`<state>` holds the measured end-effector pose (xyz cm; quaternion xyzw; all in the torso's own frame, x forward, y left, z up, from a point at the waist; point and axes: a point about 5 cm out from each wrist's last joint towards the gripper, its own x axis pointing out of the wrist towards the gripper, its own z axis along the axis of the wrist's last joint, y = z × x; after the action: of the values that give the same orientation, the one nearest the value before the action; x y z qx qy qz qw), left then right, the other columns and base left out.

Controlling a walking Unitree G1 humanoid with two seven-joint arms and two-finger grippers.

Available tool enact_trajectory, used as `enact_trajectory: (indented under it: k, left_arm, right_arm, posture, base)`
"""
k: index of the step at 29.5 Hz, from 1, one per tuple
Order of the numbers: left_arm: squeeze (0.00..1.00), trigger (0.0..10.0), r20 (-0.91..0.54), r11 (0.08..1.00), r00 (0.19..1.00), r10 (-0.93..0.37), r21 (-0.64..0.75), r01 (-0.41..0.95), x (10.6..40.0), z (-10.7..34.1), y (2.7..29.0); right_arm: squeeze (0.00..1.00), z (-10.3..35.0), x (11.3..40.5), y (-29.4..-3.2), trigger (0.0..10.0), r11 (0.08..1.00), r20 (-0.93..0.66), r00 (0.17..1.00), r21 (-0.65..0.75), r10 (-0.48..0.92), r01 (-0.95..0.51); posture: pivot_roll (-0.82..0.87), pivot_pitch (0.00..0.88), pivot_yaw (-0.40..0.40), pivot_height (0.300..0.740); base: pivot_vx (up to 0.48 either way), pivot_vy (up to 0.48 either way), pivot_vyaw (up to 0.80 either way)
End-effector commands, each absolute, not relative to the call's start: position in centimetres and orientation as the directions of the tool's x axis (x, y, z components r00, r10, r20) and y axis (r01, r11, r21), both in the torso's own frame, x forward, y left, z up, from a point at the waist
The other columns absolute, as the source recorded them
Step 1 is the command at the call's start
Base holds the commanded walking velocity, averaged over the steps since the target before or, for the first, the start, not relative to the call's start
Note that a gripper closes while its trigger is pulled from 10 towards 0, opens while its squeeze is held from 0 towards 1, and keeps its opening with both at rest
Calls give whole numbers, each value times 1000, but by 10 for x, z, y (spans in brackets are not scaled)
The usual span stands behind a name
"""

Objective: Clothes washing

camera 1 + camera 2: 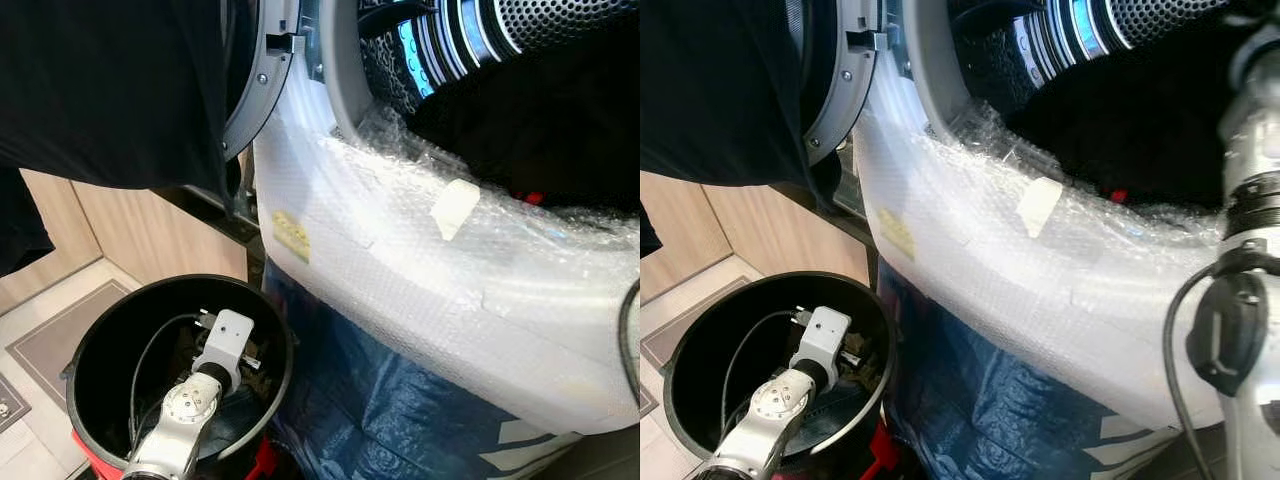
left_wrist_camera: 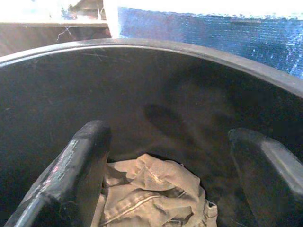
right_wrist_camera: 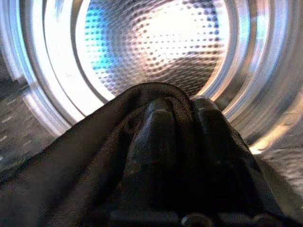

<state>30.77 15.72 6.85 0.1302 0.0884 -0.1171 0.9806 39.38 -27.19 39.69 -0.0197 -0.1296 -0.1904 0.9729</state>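
My left arm [image 1: 215, 365] reaches down into a round black bucket [image 1: 90, 345] at the lower left. Inside it my left gripper [image 2: 165, 137] is open just above a crumpled tan garment [image 2: 151, 194] on the bucket's bottom, not touching it. The washing machine's steel drum [image 3: 156, 42] is open at the upper right, with dark clothes [image 1: 540, 110] inside. My right arm [image 1: 1250, 250] reaches into the drum, where my right gripper [image 3: 182, 111] is shut on a black cloth [image 3: 85, 156] that drapes over its fingers.
Bubble wrap [image 1: 420, 270] covers the washer's front below the opening. The round door [image 1: 262, 80] stands open at the left, with a large black garment [image 1: 100, 90] hanging in front of it. Blue sheeting [image 1: 400, 410] lies under the washer. Wooden cabinets [image 1: 150, 230] and tiled floor [image 1: 40, 300] are at the left.
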Motion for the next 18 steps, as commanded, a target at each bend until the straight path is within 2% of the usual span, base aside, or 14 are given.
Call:
enact_trajectory:
  k: [1, 9, 18]
  left_arm:
    - [0, 10000, -213, 927, 951, -223, 256, 274, 306, 68, 153]
    - [0, 10000, -218, 927, 950, -223, 254, 275, 305, 67, 153]
    - [0, 10000, -220, 924, 947, -233, 254, 286, 303, 66, 152]
  right_arm:
    - [1000, 397, 395, -268, 10000, 938, 257, 908, -15, -332, 347]
    - [1000, 411, 396, -242, 10000, 958, 324, 919, -94, -227, 270]
    - [1000, 425, 385, -231, 10000, 959, 411, 891, -114, -192, 260]
  posture:
    - [59, 62, -99, 740]
    - [59, 62, -99, 740]
    - [66, 54, -103, 740]
  base:
    - [0, 0, 0]
    - [0, 0, 0]
    - [0, 0, 0]
